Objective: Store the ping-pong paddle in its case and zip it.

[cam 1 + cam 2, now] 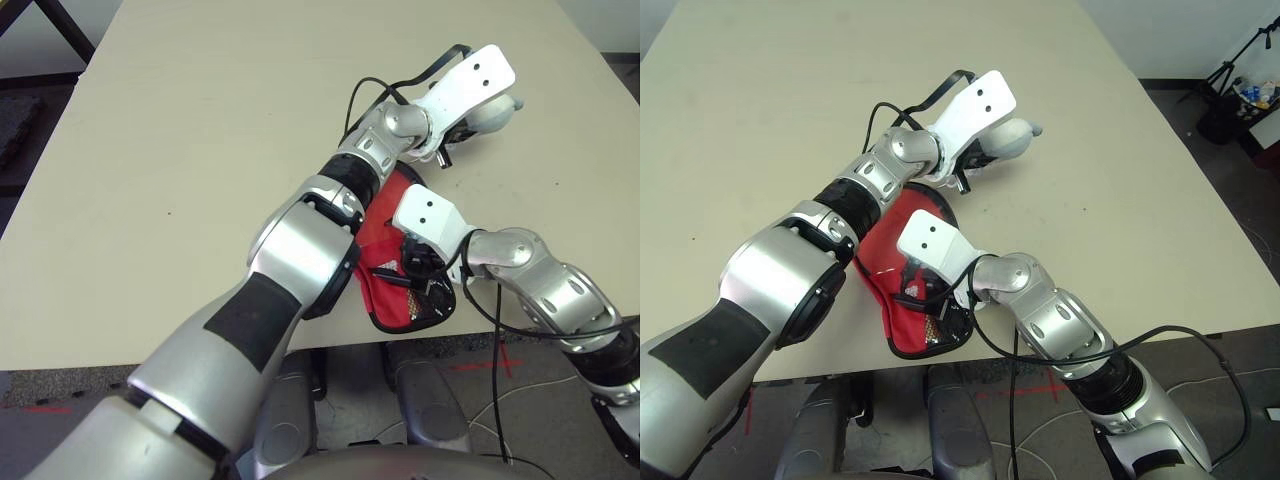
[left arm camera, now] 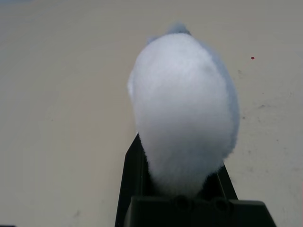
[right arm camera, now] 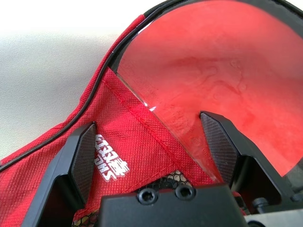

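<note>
Head views: the case [image 1: 385, 262] lies at the table's [image 1: 180, 150] near edge, under my left forearm; my right gripper [image 1: 922, 290] sits over its near end, my left gripper [image 1: 478, 108] is beyond the case's far end, holding a whitish plush toy [image 1: 1012, 137]. Left wrist view: my fingers are closed on the plush toy, bare table behind it. Right wrist view: my right fingers [image 3: 218, 142] stand wide, straddling the case's fabric flap with the white logo [image 3: 110, 158]; nothing is pinched. The ping-pong paddle [image 3: 227, 66] has its red face inside the case, past the flap and ringed by the black zipper edging; I can't see the handle. Judgement: seat the paddle fully, then close up the flap before zipping. In the way: my left forearm crosses the case, and the toy ties up that gripper.
</note>
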Available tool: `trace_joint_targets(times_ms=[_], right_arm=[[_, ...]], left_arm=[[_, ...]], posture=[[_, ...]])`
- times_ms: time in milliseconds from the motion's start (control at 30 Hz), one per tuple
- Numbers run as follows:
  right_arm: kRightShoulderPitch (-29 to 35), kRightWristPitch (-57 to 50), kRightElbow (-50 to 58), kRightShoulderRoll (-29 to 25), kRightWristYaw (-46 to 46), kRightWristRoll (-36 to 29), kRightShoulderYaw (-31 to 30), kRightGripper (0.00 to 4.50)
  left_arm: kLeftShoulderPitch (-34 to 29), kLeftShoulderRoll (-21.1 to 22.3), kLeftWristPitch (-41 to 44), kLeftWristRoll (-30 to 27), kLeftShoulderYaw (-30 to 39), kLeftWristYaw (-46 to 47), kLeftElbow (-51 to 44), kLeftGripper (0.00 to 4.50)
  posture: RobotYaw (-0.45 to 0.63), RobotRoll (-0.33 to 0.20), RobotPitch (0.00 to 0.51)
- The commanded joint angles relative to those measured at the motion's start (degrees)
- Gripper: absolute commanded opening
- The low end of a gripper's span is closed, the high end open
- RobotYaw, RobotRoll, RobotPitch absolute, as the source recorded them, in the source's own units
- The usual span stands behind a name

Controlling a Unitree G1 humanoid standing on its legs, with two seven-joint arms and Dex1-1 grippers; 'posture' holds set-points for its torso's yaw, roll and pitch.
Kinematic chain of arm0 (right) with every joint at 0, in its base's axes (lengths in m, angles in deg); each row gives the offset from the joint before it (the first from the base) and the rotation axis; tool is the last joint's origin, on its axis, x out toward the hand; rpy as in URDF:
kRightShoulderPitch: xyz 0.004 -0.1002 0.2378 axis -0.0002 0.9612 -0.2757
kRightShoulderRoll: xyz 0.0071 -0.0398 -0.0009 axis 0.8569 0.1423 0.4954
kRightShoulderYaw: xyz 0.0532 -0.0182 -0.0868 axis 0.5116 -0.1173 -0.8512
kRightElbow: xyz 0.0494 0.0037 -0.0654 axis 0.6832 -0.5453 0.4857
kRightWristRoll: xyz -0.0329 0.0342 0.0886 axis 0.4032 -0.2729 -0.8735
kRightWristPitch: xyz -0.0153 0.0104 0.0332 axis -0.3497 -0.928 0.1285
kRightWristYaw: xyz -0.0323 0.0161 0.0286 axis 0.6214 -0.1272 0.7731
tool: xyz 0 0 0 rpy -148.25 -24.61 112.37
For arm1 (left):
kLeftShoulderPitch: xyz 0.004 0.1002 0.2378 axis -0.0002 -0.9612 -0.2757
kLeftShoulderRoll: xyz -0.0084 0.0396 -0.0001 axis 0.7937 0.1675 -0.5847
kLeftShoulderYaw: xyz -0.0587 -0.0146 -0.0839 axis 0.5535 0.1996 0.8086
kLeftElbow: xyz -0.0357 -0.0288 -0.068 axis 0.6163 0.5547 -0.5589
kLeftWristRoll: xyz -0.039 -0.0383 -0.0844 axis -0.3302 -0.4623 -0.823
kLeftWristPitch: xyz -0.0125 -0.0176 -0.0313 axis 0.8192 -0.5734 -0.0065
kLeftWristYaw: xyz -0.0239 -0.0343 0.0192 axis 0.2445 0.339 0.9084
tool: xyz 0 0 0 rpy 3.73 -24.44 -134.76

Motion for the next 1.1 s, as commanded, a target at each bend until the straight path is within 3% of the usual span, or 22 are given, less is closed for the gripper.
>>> trace_joint_targets(times_ms=[33, 300, 533, 767, 967, 1100], right_arm=[[3.2, -1.4, -6.0, 0.2, -1.1, 0.7, -5.1, 4.50], [1.5, -1.3, -7.0, -0.5, -2.7, 0.1, -3.3, 4.50], [-0.1, -0.4, -9.0, -0.4, -4.2, 0.2, -2.9, 4.50], [-0.5, 0.7, -10.8, -0.2, -4.8, 0.6, -2.4, 4.50], [0.0, 1.4, -11.9, 0.0, -4.6, 0.5, -1.4, 4.50], [0.2, 2.4, -13.5, 0.0, -4.8, 0.6, -0.3, 4.50]], left_arm=[[0.8, -3.1, 1.5, -3.2, 3.1, 0.1, -2.1, 1.86], [0.1, 9.2, 10.1, -6.4, 5.5, -12.6, -7.3, 4.45], [-4.5, 20.1, 22.9, -9.1, 5.1, -22.1, -19.9, 4.49], [-15.2, 28.4, 38.3, -10.7, 6.8, -17.6, -40.7, 4.49], [-26.8, 29.1, 46.5, -12.6, 13.5, -4.3, -57.2, 4.49], [-38.8, 26.5, 52.3, -14.0, 20.2, 5.8, -67.7, 4.49]], posture=[[-0.14, 0.000, 0.281], [-0.06, 0.000, 0.271], [-0.01, 0.000, 0.257], [0.00, 0.000, 0.249], [0.01, 0.000, 0.241], [0.02, 0.000, 0.235]])
